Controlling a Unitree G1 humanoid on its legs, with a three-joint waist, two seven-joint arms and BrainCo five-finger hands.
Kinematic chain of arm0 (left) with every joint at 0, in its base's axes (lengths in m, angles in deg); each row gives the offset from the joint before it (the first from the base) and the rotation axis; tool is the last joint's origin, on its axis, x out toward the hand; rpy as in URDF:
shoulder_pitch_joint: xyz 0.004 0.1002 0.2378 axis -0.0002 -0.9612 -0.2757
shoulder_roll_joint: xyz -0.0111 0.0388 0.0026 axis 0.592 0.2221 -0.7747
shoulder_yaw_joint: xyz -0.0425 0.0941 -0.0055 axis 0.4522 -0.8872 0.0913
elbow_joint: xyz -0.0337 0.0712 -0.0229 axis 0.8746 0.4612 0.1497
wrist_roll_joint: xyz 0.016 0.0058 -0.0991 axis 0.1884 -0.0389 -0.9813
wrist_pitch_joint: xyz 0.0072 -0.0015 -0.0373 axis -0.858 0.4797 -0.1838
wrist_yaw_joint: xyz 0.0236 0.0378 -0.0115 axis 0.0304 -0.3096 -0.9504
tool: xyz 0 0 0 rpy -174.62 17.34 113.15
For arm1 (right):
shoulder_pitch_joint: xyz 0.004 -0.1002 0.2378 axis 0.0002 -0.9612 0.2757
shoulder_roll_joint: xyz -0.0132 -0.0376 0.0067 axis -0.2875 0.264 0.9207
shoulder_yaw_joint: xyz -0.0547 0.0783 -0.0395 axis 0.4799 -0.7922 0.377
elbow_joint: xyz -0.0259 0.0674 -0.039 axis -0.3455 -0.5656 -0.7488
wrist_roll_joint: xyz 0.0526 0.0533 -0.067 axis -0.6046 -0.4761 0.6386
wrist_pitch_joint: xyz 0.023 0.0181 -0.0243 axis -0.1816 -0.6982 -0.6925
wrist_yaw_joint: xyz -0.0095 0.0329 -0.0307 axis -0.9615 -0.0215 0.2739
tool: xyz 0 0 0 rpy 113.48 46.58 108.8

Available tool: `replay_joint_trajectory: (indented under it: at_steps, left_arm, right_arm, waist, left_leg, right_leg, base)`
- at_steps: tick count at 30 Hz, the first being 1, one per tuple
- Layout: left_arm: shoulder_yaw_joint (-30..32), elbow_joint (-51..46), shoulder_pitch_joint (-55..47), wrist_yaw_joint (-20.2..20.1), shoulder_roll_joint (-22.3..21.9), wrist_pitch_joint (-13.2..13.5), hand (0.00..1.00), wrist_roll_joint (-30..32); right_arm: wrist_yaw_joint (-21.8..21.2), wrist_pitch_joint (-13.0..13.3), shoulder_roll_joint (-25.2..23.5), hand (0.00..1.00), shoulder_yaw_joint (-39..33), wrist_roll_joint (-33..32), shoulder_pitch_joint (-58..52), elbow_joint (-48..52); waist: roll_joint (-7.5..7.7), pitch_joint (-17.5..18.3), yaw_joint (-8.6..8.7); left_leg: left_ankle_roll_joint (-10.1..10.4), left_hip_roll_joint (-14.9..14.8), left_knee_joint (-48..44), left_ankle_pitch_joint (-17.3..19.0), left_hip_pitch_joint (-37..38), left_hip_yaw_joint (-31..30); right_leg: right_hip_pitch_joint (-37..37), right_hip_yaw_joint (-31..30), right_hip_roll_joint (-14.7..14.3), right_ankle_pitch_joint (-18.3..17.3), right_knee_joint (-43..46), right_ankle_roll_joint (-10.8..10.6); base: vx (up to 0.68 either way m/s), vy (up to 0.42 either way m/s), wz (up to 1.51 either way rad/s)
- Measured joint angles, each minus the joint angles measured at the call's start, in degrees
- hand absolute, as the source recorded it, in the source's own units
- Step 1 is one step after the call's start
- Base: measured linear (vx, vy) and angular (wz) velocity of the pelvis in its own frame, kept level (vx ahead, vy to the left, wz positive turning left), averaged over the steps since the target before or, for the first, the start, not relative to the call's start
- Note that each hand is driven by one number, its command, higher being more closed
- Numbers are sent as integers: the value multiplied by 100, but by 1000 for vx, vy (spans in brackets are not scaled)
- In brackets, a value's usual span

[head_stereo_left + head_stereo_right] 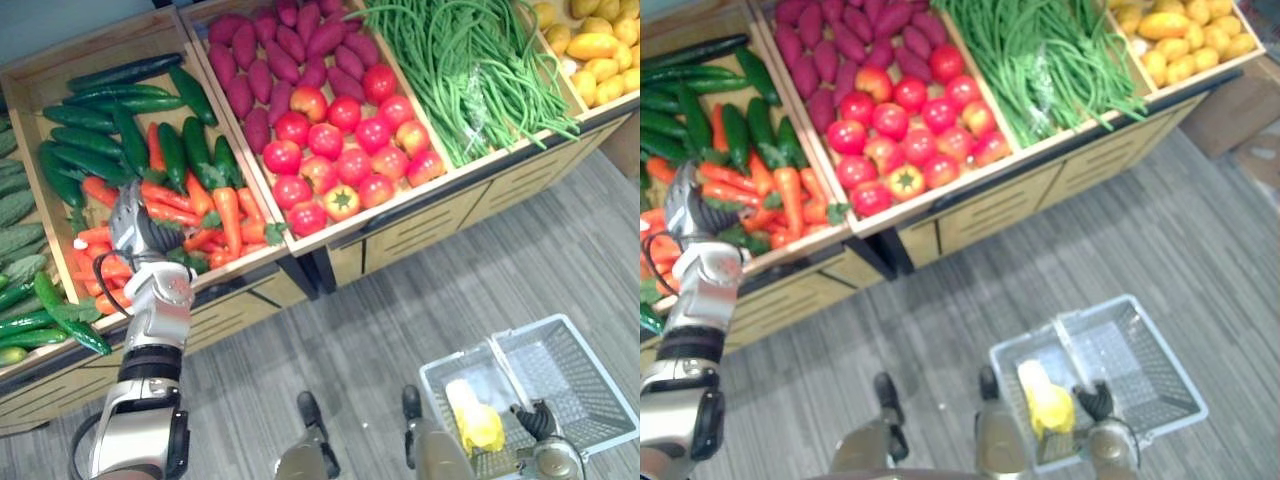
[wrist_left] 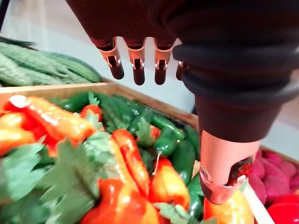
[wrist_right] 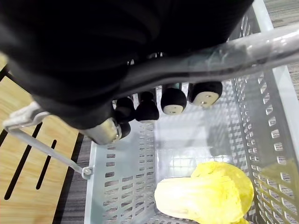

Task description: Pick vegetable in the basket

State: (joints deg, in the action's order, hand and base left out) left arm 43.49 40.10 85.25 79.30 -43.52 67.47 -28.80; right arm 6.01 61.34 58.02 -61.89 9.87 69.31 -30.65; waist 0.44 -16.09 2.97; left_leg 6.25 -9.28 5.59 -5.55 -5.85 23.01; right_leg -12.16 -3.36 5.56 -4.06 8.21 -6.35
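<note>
The left hand (image 1: pixel 135 222) hangs just above glossy orange carrots (image 2: pixel 131 158) with ragged green tops in the wooden crate (image 1: pixel 232 302). Its fingers are straight, the thumb apart, gripping nothing. Lower right, the right hand (image 3: pixel 154 105) curls round the smooth handle (image 3: pixel 233 51) of the perforated grey plastic basket (image 3: pixel 131 186), where a lumpy yellow vegetable (image 3: pixel 205 193) lies.

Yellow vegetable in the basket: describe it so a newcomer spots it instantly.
Below the wooden produce stand, over the grey floor, is a pale grey perforated plastic basket, its handle in the right hand. Inside lies one yellow, crinkly-leaved cabbage-like vegetable, the only yellow item away from the crates.
</note>
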Motion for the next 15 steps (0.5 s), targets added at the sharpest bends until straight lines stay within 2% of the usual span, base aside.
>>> replay_joint_trajectory:
  at_steps: [2,6,15]
  left_arm:
    - [356,363,91,2,-192,-73,0,-541]
    - [572,449,92,19,-350,-95,0,-1123]
    - [720,474,300,21,-557,-90,0,-1160]
  right_arm:
    - [-1,-2,-64,100,5,-1,9,4]
    - [-9,-24,-122,100,13,-11,33,2]
    - [-15,-27,-118,100,144,-10,50,73]
  waist:
    - [45,-32,10]
    - [105,-111,3]
    - [106,-111,26]
  left_leg:
    - [4,-4,1,-34,-6,29]
    - [-4,-22,3,-70,-6,147]
    - [12,-65,1,-97,12,229]
  right_leg:
    - [-53,-51,-13,0,32,0]
    - [-138,-140,-49,18,105,1]
    - [-172,-232,-102,109,86,33]
  base:
    - [-52,-15,-8]
    - [-26,-15,-9]
    - [14,-7,-6]
